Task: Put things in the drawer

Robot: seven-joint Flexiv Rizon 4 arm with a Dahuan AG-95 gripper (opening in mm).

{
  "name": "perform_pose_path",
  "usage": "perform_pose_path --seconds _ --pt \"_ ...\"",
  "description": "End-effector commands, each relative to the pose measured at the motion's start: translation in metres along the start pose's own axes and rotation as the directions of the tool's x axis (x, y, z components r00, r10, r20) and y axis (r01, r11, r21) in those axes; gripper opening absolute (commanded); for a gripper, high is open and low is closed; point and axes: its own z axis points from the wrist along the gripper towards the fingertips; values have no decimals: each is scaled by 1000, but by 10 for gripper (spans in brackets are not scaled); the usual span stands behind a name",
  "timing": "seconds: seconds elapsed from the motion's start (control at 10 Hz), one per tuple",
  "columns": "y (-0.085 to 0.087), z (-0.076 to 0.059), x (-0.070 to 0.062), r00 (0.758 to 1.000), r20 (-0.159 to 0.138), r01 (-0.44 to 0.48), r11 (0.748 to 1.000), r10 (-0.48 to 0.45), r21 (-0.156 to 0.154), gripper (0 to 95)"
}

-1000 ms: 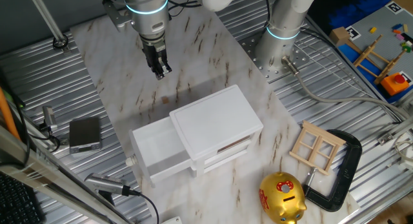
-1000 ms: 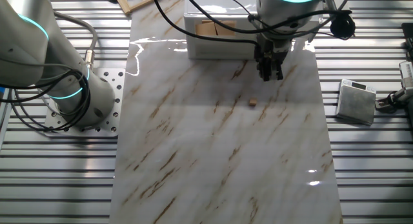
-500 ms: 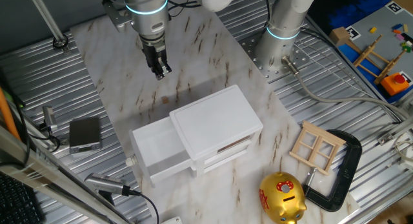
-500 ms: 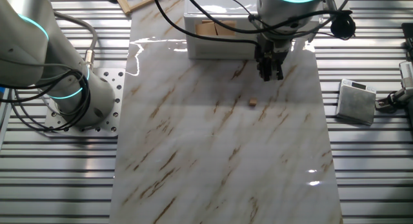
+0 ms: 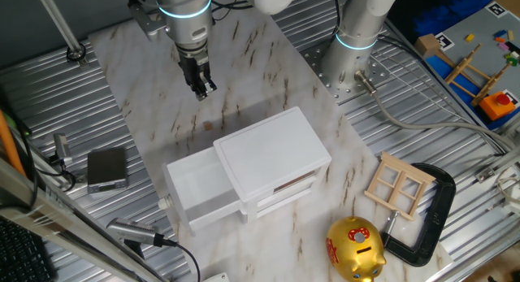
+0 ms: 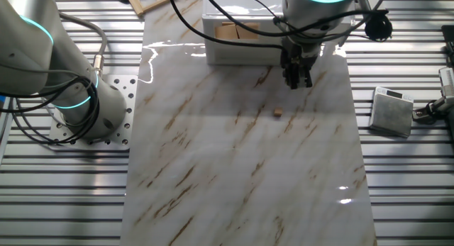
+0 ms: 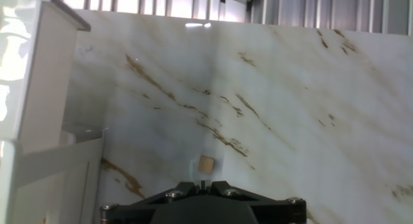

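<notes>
A tiny brown block (image 5: 208, 126) lies on the marble board just behind the white cabinet (image 5: 272, 152). It also shows in the other fixed view (image 6: 277, 112) and in the hand view (image 7: 206, 163). The cabinet's top drawer (image 5: 197, 187) is pulled out toward the front left, and its inside looks bare. My gripper (image 5: 201, 88) hangs above the board, a little behind the block, with its fingers pressed together and nothing between them. It shows in the other fixed view (image 6: 296, 79) and at the bottom of the hand view (image 7: 202, 185). The cabinet (image 7: 39, 101) fills the left of the hand view.
A gold piggy bank (image 5: 355, 248), a wooden window frame (image 5: 398, 183) and a black clamp (image 5: 431, 209) lie right of the cabinet. A small grey box (image 5: 106, 168) sits left on the ribbed table. A second arm's base (image 5: 353, 46) stands at the back.
</notes>
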Motion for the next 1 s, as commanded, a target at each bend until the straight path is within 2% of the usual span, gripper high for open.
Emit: perform_pose_path --seconds 0.1,0.2,0.4,0.6,0.8,1.0 --pt "0 0 0 1000 0 14 1000 -14 -1 0" --pt "0 0 0 1000 0 30 1000 -30 0 0" --pt "0 0 0 1000 0 -28 1000 28 4 0" --pt "0 0 0 1000 -1 -23 1000 23 4 0" --pt "0 0 0 999 -5 54 999 -54 7 0" --pt "0 0 0 1000 -3 17 1000 -17 5 0"
